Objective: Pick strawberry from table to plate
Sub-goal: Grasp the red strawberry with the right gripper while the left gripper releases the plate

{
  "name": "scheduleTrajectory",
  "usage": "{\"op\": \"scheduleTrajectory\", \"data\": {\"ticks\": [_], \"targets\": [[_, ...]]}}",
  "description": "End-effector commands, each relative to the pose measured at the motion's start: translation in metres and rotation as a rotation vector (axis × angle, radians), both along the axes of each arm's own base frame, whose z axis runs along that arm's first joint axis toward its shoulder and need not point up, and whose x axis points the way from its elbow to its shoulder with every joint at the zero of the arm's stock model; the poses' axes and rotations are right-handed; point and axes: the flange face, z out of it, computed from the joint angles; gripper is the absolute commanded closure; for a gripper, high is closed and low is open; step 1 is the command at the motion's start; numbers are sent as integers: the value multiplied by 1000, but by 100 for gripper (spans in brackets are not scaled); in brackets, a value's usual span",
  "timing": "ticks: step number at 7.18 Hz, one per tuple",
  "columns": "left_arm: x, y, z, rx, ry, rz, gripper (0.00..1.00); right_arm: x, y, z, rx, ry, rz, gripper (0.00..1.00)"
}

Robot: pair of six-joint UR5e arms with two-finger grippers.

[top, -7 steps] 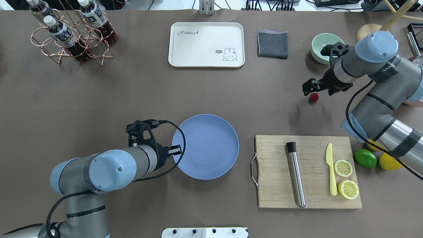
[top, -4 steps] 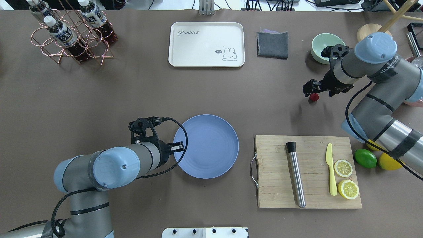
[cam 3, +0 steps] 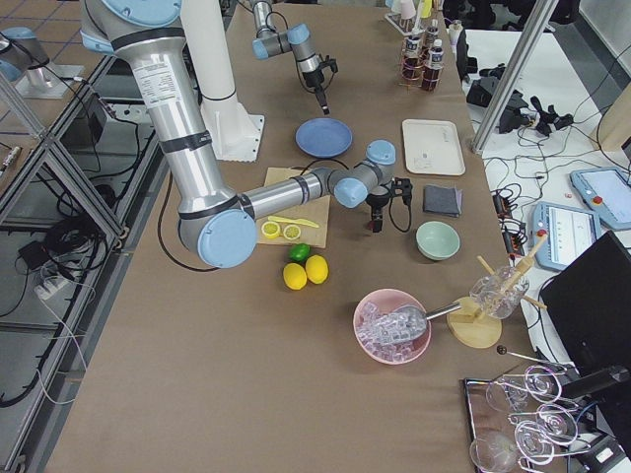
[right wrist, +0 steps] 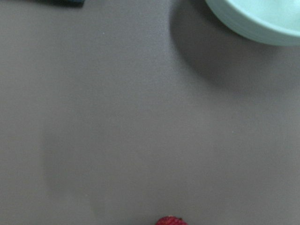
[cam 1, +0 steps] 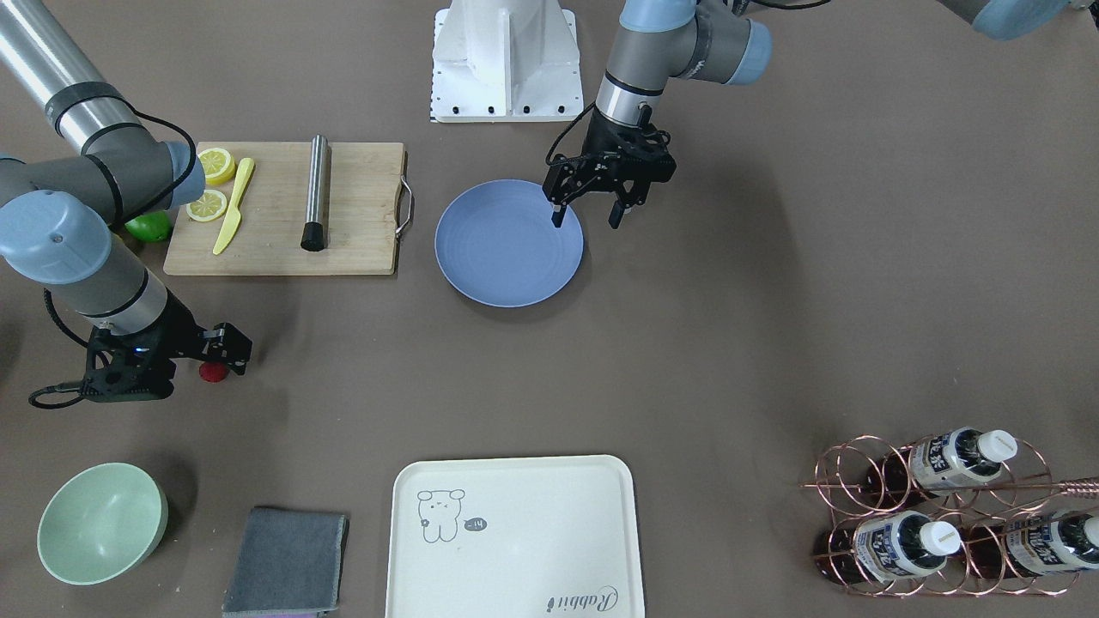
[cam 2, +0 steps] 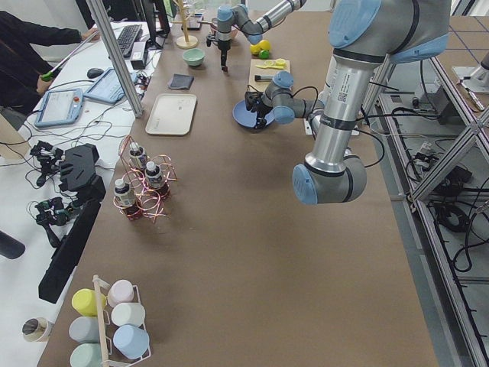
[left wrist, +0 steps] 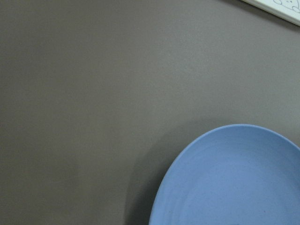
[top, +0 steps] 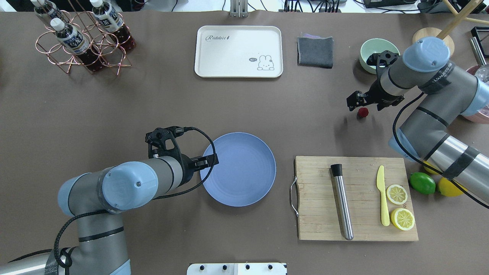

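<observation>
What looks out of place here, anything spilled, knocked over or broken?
Nothing stands out: nothing is spilled, tipped or damaged. The strawberry sits alone on the bare table, and the plate is empty.

a: what colours mark the counter [top: 114, 107]?
b: matte brown-grey, plain. on it, a dark-red strawberry [top: 363, 112] and a plain blue-grey plate [top: 244, 179].
a: the rest?
b: cream tray [top: 229, 57] with a line-drawn rabbit; mint-green bowl [cam 1: 101, 522]; dark grey cloth [top: 315, 51]; pale wooden board [top: 317, 198] bearing yellow lemon halves [top: 397, 194], a yellow knife [top: 382, 198] and a silver rod [top: 342, 206], black-capped; a green lime [top: 422, 183]. the left end effector [cam 1: 586, 220] and right end effector [top: 365, 106] are black.
</observation>
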Motion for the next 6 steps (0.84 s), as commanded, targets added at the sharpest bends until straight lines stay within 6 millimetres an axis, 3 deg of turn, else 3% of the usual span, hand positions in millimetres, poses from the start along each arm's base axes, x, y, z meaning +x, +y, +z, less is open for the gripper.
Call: {"op": "scheduleTrajectory", "data": {"ticks": [1, 3, 4, 5, 6], "targets": [[-7, -8, -2, -10, 7, 8, 2, -3, -3, 7, -4, 4, -1, 1], [-9, -11, -1, -10, 5, 5, 2, -2, -2, 1, 2, -5, 1, 32], [-10, -12, -2, -11, 7, 3, 2, 0, 0, -6, 14, -15, 1, 55], [-10, -12, -2, -11, 9, 3, 2, 1, 1, -7, 16, -16, 0, 94], [-10, -12, -2, -10, 10, 3, 2, 0, 1, -5, 15, -13, 0, 100]]}}
